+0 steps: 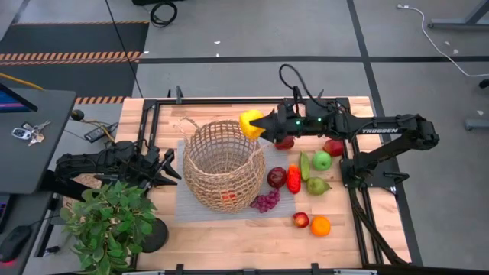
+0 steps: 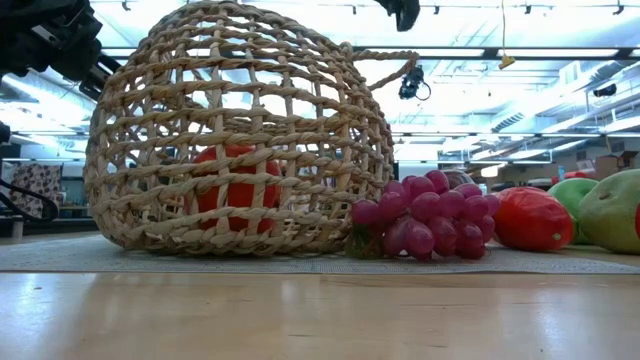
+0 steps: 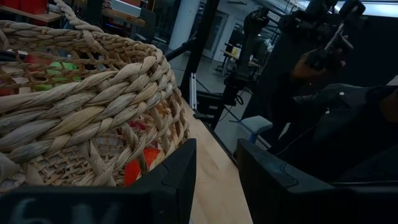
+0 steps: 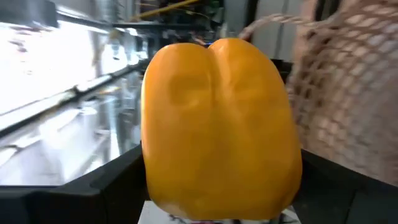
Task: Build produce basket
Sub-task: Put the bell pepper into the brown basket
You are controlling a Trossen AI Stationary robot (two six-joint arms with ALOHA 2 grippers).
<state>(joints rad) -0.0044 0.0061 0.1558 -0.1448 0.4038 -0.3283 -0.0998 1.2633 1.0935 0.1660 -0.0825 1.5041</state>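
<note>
The tan wicker basket [image 1: 221, 164] stands on a grey mat in the middle of the table, with a red-orange fruit [image 2: 235, 185] inside on its bottom. My right gripper [image 1: 260, 126] is shut on a yellow pepper [image 1: 250, 123], held in the air by the basket's far right rim. More produce lies on the table to the right of the basket: purple grapes [image 1: 265, 201], a red chili [image 1: 293, 178], a green apple [image 1: 322, 160] and an orange [image 1: 320, 226]. My left gripper [image 3: 214, 180] waits mostly shut, left of the basket [image 3: 81, 93]. My right gripper pinches the yellow pepper between its two fingers, one on each of two opposite sides [image 4: 155, 180] of its lower part. The fingers [image 4: 93, 183] come level from the table's right side. The pepper is lifted clear of the table, beside the basket [image 4: 348, 93].
A potted green plant [image 1: 107, 221] stands at the near left corner, close to my left arm. A dark red fruit [image 1: 276, 177], a pear [image 1: 317, 186] and red apples [image 1: 333, 147] crowd the table right of the basket. Bare wood shows along the near edge.
</note>
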